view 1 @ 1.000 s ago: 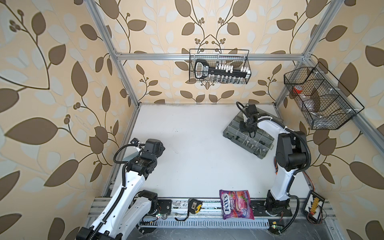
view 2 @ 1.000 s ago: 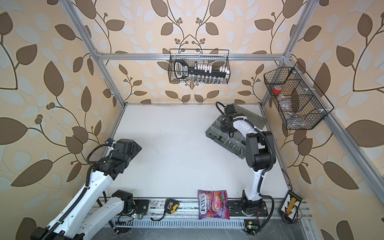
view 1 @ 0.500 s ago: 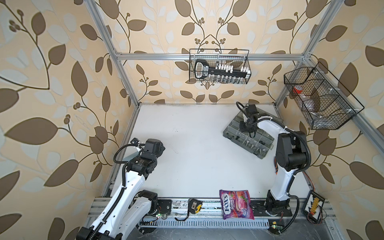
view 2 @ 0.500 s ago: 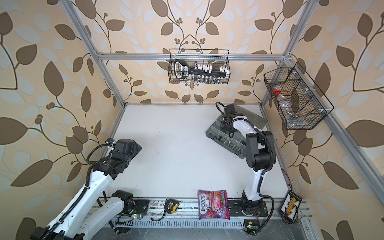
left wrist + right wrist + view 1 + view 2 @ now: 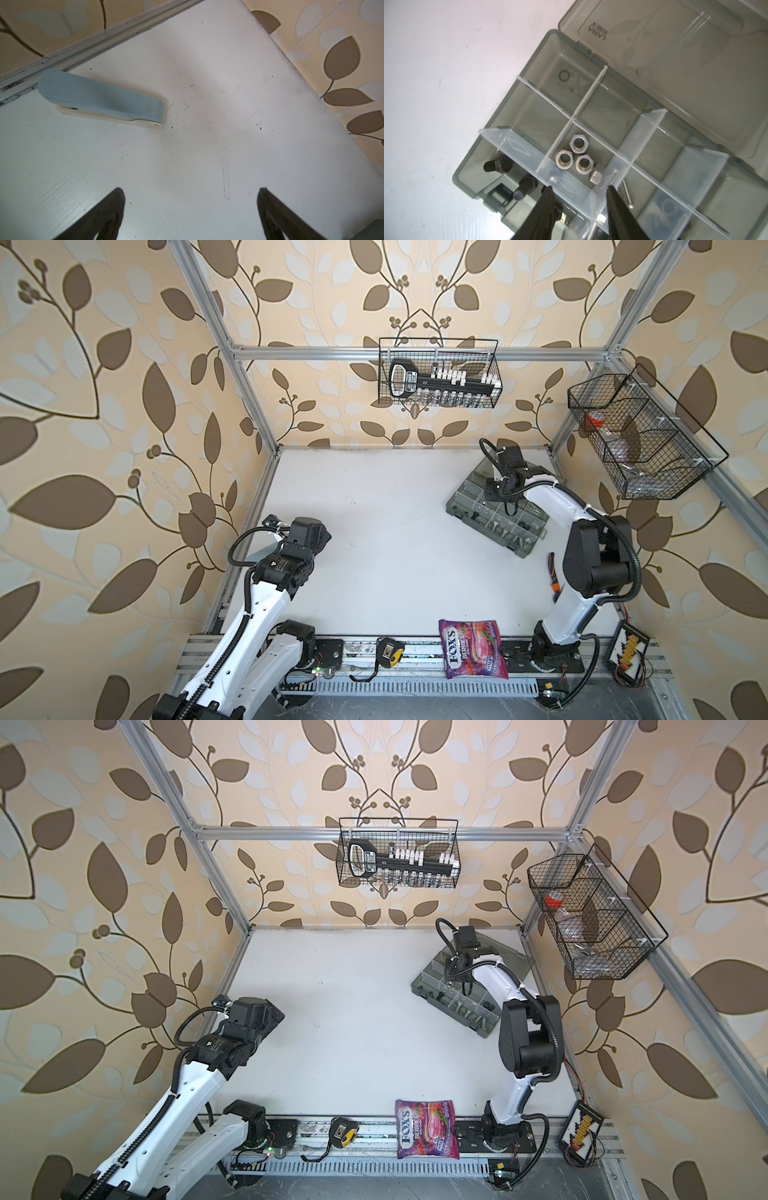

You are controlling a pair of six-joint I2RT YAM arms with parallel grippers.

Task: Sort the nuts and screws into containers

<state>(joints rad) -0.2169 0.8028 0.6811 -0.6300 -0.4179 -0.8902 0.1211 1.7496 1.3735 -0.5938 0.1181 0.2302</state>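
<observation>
- The grey box (image 5: 508,99) lay open, its lid hinged back.
- Three silver nuts (image 5: 579,143) lay flat, touching, in one compartment.
- Two black screws (image 5: 503,165) lay in the neighbouring corner compartment.

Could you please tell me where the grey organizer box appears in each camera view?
Both top views: organizer box at the far right of the table.
Left wrist: only a corner of it, at the bottom right.
Right wrist: it fills most of the picture.
Shared landmark: its open smoky lid.
</observation>
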